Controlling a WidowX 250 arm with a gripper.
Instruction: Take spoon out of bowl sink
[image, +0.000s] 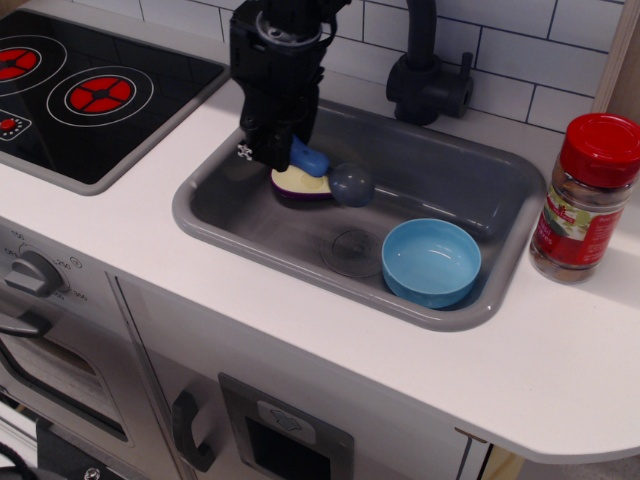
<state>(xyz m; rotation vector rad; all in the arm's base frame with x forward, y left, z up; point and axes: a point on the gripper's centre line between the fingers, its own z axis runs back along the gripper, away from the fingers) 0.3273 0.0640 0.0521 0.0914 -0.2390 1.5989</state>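
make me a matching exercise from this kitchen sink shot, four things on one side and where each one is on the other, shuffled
Things:
1. spoon
2. bowl
3. eggplant half
4. spice jar

Places:
A. on the white counter, right of the sink
B. held by the gripper over the sink's left part
C. empty, on the sink floor at the right
D. on the sink floor, partly under the spoon and gripper

Pairs: 1-B, 2-C, 3-D, 4-A
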